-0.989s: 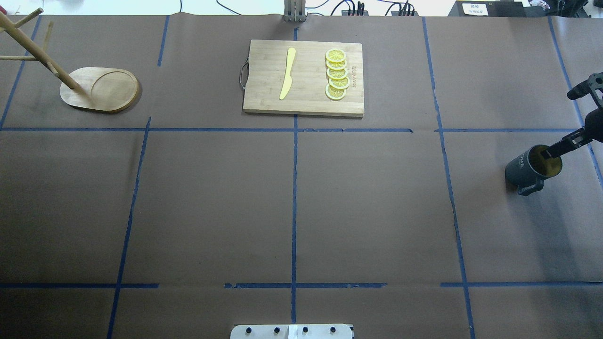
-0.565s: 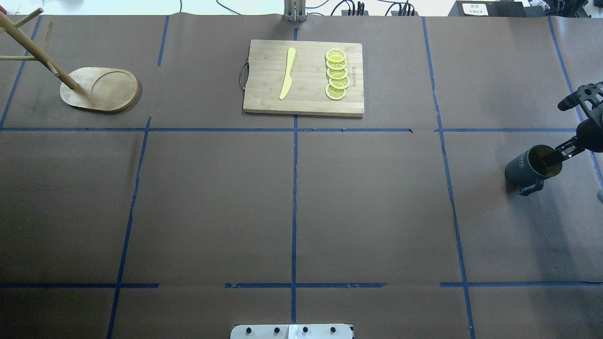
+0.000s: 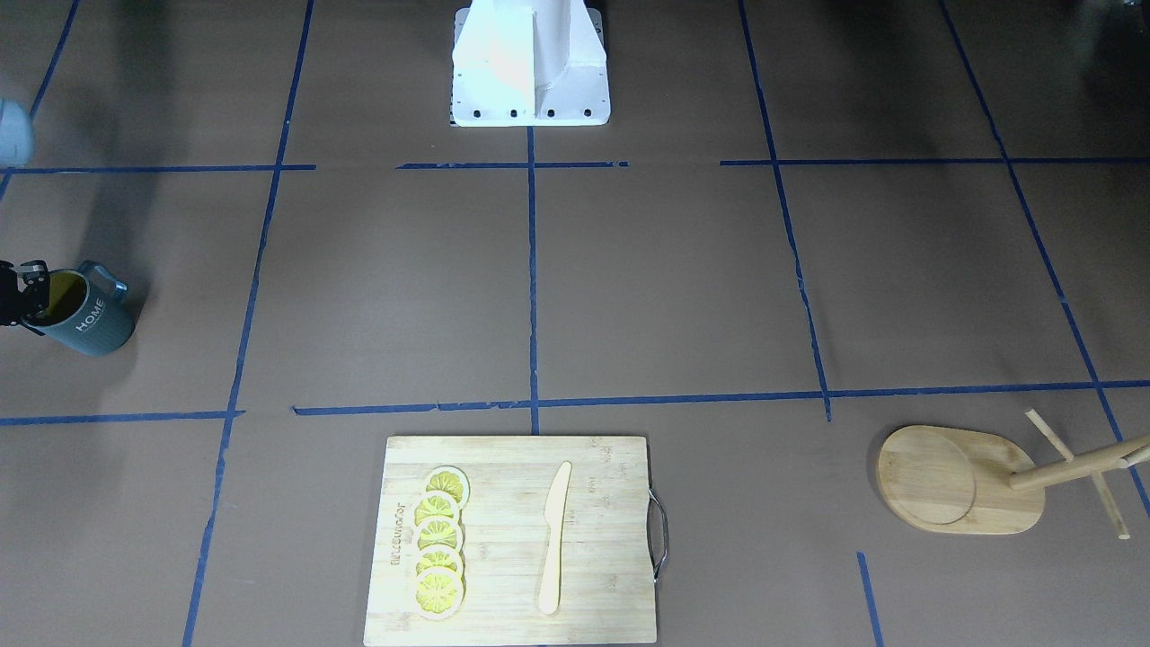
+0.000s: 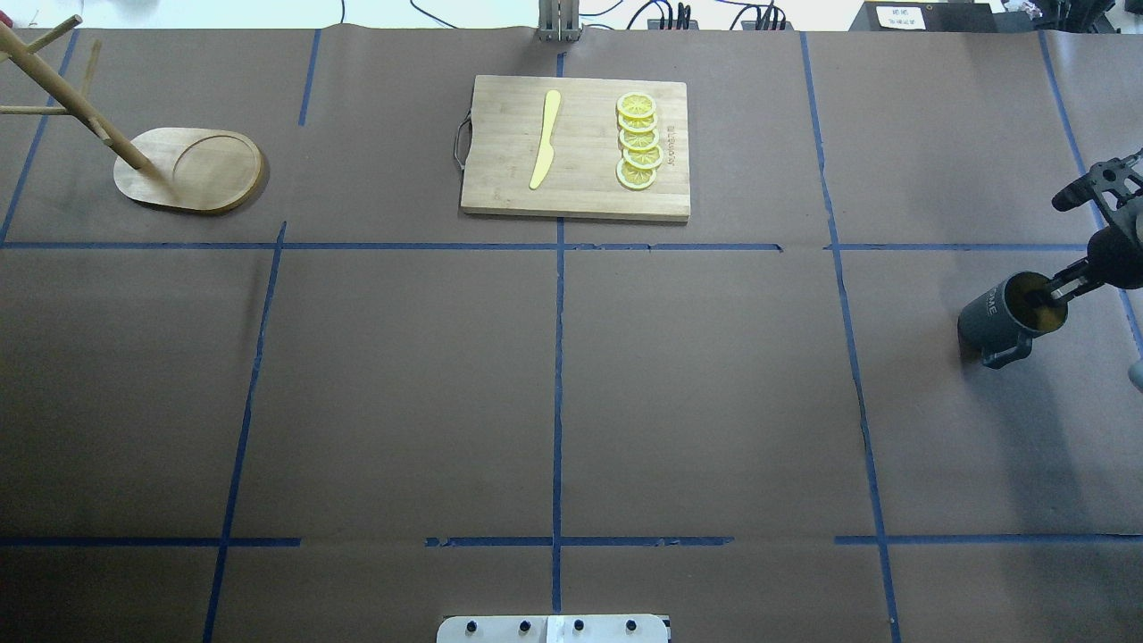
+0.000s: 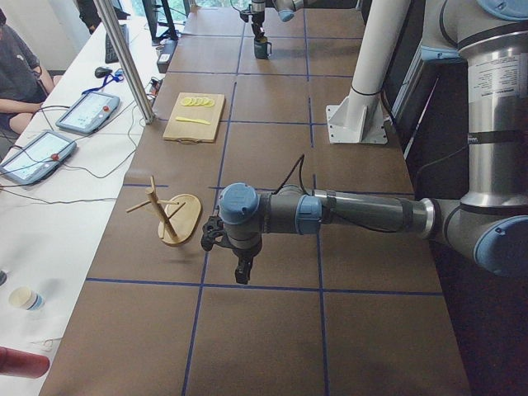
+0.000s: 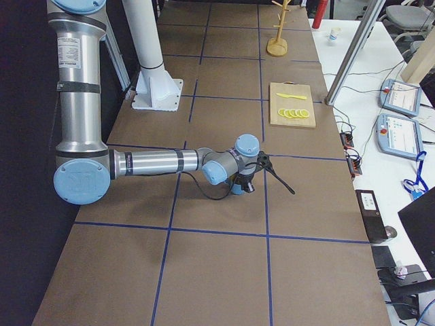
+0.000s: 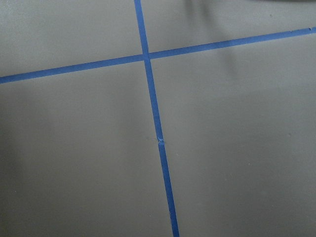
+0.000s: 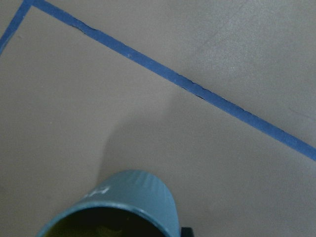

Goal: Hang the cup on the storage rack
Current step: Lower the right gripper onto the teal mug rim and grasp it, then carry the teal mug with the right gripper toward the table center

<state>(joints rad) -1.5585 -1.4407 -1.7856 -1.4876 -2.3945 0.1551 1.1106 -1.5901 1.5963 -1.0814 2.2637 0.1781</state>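
Observation:
The dark teal-grey cup [image 4: 1000, 317] with white "HOME" lettering and a yellow inside stands near the table's right edge, handle toward the robot. My right gripper [image 4: 1041, 293] reaches in from the right with one finger inside the cup. It looks shut on the rim wall. The front view shows the same grip [image 3: 29, 292] on the cup [image 3: 90, 322]. The right wrist view shows the cup's rim [image 8: 123, 207] and side. The bamboo storage rack [image 4: 189, 170] stands empty at the far left. My left gripper [image 5: 239, 257] hangs over bare table near the rack [image 5: 169, 216]; I cannot tell its state.
A bamboo cutting board [image 4: 500, 152] with a yellow knife [image 4: 545, 138] and several lemon slices [image 4: 638, 143] lies at the far middle. The robot's white base [image 3: 530, 63] is at the near middle. Blue tape lines cross the brown table cover.
My right wrist has swung slightly left and toward the robot in the overhead view, its finger still inside the cup. The cup has shifted only very slightly.

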